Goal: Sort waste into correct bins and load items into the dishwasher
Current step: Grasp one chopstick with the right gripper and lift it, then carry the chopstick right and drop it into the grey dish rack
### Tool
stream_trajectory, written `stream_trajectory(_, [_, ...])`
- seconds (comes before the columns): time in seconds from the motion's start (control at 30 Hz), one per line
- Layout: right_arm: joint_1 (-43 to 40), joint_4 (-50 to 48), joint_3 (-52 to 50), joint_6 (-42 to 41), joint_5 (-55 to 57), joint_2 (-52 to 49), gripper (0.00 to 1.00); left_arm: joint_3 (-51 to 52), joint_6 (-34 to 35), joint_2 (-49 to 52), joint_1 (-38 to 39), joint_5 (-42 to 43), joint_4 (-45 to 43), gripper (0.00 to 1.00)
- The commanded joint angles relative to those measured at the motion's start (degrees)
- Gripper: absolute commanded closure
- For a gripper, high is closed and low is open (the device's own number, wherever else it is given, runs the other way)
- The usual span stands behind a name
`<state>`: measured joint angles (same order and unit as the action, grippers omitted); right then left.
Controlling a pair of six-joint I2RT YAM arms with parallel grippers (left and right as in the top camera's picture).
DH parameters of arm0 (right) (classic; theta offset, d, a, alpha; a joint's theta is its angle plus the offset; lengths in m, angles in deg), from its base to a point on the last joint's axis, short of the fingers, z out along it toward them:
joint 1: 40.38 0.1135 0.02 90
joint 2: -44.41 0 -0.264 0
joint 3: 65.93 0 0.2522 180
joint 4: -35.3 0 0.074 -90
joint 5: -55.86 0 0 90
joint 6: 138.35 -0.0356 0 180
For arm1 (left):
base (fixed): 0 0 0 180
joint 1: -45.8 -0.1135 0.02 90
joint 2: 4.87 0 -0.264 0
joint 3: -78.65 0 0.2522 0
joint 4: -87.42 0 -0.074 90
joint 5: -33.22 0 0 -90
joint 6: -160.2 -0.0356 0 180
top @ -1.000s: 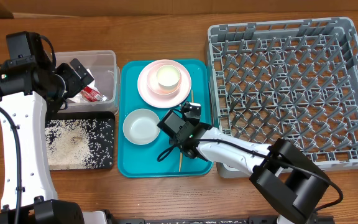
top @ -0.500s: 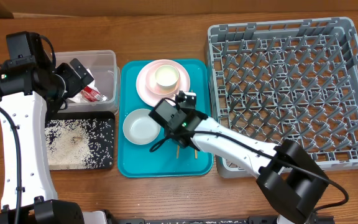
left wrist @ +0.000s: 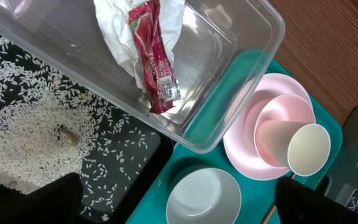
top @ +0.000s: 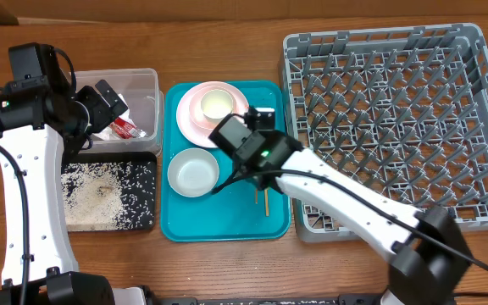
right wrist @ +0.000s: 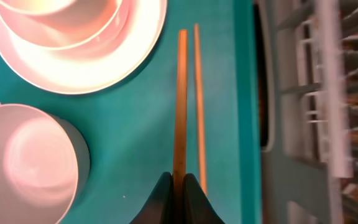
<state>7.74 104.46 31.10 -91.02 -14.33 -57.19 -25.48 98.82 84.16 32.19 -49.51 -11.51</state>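
Note:
My right gripper (right wrist: 179, 182) is shut on one wooden chopstick (right wrist: 182, 99) above the teal tray; it also shows in the overhead view (top: 257, 185). The second chopstick (right wrist: 197, 106) lies on the tray beside it. The pink plate (top: 195, 119) carries a bowl (left wrist: 272, 109) and the small cup (top: 216, 103). A white bowl (top: 192, 172) sits in front of it. My left gripper (left wrist: 179, 202) is open and empty over the clear tub (top: 146, 85), which holds the napkin (left wrist: 114, 31) and the sauce packet (left wrist: 154, 56). Rice covers the black tray (top: 142, 222). The grey dish rack (top: 388, 119) has nothing in it.
The teal tray (top: 176, 222) sits between the bins and the rack. Its right edge runs close to the rack's left wall (right wrist: 291, 124). Bare wooden table shows along the front and back edges.
My right arm has swung up and back over the tray, its wrist now near the pink plate, with one chopstick in its jaws. The left arm has not moved.

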Motion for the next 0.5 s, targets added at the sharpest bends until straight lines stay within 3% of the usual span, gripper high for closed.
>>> stream_trajectory(0.0, [-2.6, 0.0, 2.0, 4.9, 1.6, 6.9, 0.96, -0.8, 0.6, -1.0, -0.1, 0.2, -0.1, 0.0])
stream_trajectory(0.3, [-14.3, 2.0, 1.9, 21.1, 2.9, 12.3, 0.96, -0.8, 0.6, -1.0, -0.1, 0.0, -0.1, 0.0])
stream_trajectory(0.47, [-21.7, 1.7, 1.7, 25.1, 2.1, 12.0, 0.96, -0.8, 0.6, -1.0, -0.1, 0.0, 0.0, 0.0])
